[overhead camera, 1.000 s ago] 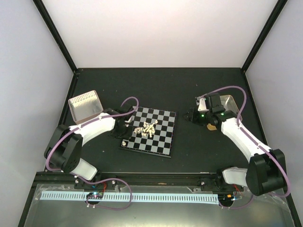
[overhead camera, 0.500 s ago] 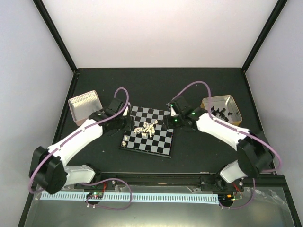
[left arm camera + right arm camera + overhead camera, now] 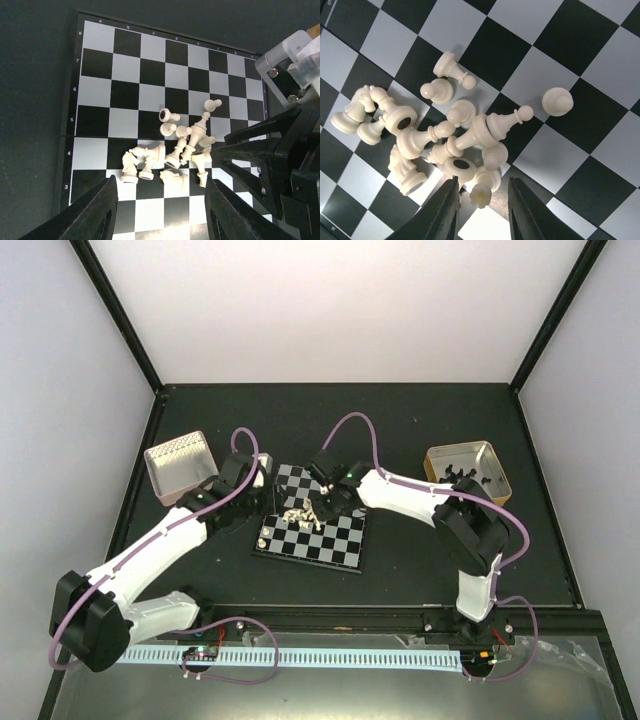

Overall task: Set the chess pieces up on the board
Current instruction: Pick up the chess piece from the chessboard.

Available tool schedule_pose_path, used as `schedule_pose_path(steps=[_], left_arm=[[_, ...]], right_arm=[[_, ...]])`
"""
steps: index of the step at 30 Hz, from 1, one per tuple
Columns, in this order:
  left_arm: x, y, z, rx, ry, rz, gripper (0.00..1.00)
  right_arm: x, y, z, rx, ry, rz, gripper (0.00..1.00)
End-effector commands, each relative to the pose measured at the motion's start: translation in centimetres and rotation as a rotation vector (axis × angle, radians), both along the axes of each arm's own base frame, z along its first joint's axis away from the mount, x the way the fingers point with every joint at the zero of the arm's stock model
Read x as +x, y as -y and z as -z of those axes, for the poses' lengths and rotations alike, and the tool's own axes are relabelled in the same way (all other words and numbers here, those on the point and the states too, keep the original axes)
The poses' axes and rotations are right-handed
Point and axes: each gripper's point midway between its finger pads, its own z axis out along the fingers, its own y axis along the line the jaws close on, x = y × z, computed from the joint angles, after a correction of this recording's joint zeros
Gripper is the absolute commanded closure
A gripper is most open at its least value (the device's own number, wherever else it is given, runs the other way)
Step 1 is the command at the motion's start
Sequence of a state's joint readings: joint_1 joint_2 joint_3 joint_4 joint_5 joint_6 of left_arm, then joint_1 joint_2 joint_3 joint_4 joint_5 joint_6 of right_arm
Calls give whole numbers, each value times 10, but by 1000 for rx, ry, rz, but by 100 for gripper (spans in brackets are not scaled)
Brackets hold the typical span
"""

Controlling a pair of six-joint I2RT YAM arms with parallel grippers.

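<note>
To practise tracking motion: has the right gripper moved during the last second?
Yes. In the top view, the right gripper moved left, from beside the tin to above the pieces heaped on the board.

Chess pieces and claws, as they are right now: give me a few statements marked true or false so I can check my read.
1. The chess pieces lie heaped on the board, most of them tipped over. True.
2. The right claw hovers over a tin. False: it is over the board, open, at the edge of the heap.
3. The left claw is open. True.
4. The black pieces are set up on the board. False: they lie in the tin to the right of the board.
</note>
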State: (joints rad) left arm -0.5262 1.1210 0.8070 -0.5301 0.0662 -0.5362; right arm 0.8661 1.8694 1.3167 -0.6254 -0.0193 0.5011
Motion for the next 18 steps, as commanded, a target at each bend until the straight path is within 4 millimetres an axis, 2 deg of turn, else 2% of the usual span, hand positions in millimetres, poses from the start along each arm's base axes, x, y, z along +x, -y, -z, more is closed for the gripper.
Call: schedule_pose_path(steps=[1,5,15,18], left_arm=[[3,-3,-8,-31,38,-31,51],[1,-5,-8,-29,36,-36,51],[-1,-4,-8,-30,24,-26,50],[-2,-5,-8,-30,21,-24,50]], right_arm=[[0,3,4,-48,-1,-3,74],[-3,7,12,-67,-16,7,81],[-5,6,17,-67,-31,-4,80],[-6,9,16,-79,-28,1,87]])
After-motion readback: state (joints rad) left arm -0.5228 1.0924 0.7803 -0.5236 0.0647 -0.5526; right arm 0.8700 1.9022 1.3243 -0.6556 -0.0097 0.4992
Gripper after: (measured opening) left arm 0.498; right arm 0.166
